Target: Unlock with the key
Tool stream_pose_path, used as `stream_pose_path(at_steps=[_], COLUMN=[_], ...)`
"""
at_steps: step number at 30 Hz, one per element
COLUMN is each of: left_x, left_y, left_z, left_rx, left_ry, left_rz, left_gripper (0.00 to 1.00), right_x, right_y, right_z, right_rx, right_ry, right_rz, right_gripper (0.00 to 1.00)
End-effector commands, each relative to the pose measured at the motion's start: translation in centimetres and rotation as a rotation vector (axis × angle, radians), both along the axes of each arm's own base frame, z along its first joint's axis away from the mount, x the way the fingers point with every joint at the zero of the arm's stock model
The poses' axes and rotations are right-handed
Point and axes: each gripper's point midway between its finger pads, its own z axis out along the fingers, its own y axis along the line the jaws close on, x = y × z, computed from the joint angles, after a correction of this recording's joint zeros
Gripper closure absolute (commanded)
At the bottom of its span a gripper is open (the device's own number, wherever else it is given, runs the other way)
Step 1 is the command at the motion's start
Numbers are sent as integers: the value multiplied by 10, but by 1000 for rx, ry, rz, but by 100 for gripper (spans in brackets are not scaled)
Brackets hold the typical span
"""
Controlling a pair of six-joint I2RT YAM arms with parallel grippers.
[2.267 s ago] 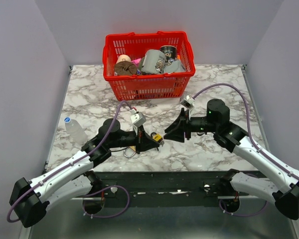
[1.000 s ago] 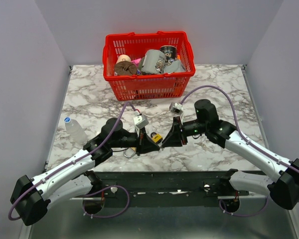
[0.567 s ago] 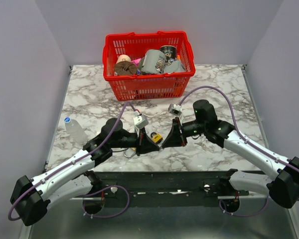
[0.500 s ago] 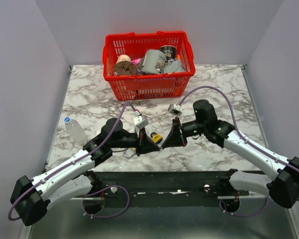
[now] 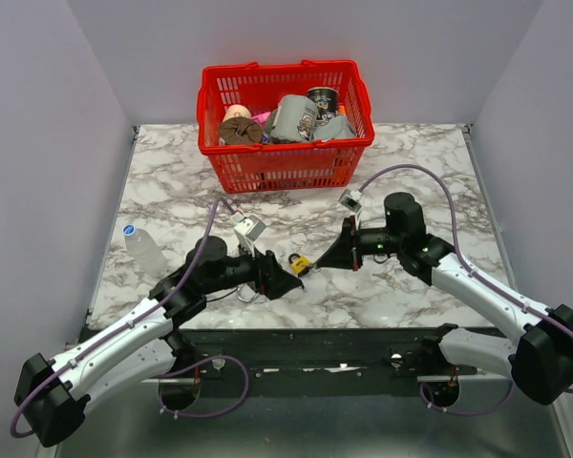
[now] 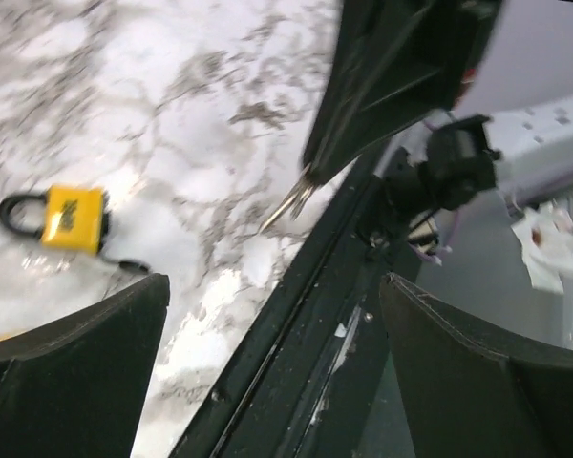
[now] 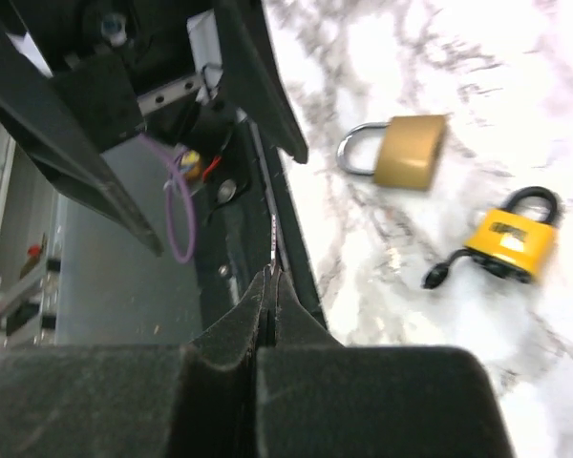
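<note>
The small yellow-and-black padlock [image 5: 301,262] lies flat on the marble table [image 5: 172,181], free of both grippers; it also shows in the left wrist view [image 6: 72,218] and the right wrist view [image 7: 511,243]. My right gripper [image 5: 323,261] [image 7: 270,279] hovers just right of it, shut on the key. The key is a thin grey sliver [image 7: 272,246] poking out past the fingertips, also seen from the left wrist [image 6: 288,200]. My left gripper [image 5: 288,279] [image 6: 277,367] stands wide open just left of the padlock, with nothing between its fingers.
A larger brass padlock [image 7: 411,151] lies left of the yellow one, mostly hidden under my left arm from above. A red basket [image 5: 267,170] with several items stands at the back. A clear bottle [image 5: 143,250] lies at the left edge. The black table rail [image 6: 296,315] runs close below both grippers.
My left gripper has opened and drawn back to the left, away from the yellow padlock. My right gripper has closed fully on the key and shifted slightly right.
</note>
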Motion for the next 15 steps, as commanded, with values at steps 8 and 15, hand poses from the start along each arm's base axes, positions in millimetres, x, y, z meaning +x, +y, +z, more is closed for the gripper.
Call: stream_pose_path(at_steps=[8, 15], left_x=[33, 28], left_y=[94, 105], left_z=[-128, -160], left_rx=[271, 192], left_ry=[424, 570], left_rz=[704, 768], left_gripper=[1, 1], right_x=[48, 37], right_y=[-21, -32], right_z=[49, 57], right_rx=[139, 176], right_ry=[-150, -183], right_rz=[-287, -327], right_gripper=[99, 99])
